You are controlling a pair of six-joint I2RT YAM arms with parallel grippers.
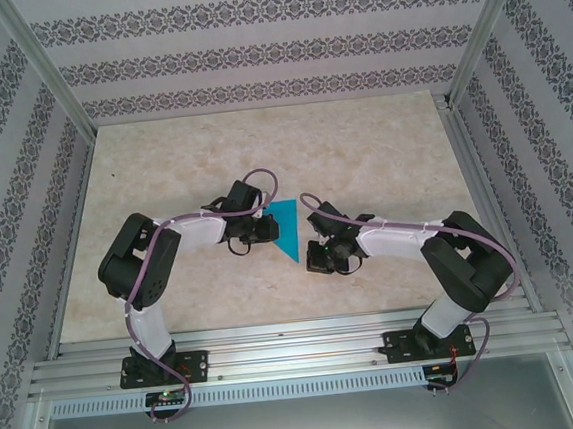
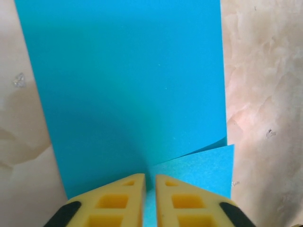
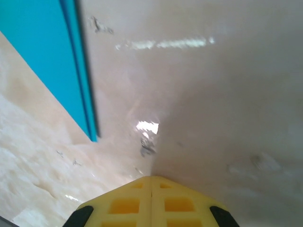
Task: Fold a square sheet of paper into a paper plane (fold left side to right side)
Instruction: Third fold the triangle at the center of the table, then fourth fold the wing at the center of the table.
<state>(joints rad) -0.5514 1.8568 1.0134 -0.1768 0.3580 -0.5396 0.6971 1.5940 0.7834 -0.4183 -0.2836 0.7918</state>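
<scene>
Folded: thin cyan-blue square sheet of paper [image 1: 286, 230] lying on the table.

Nearest, shows right gripper [image 3: 151, 178] clenched on nothing, low over beige marbled table [image 1: 361, 148], near the sheet's right edge. Further in, shows left gripper [image 2: 150, 178] all but closed, low over the folded sheet, pinching nothing, with flap lying over lower layer at table centre. Next probably calls for pressing flat to crease.
</scene>
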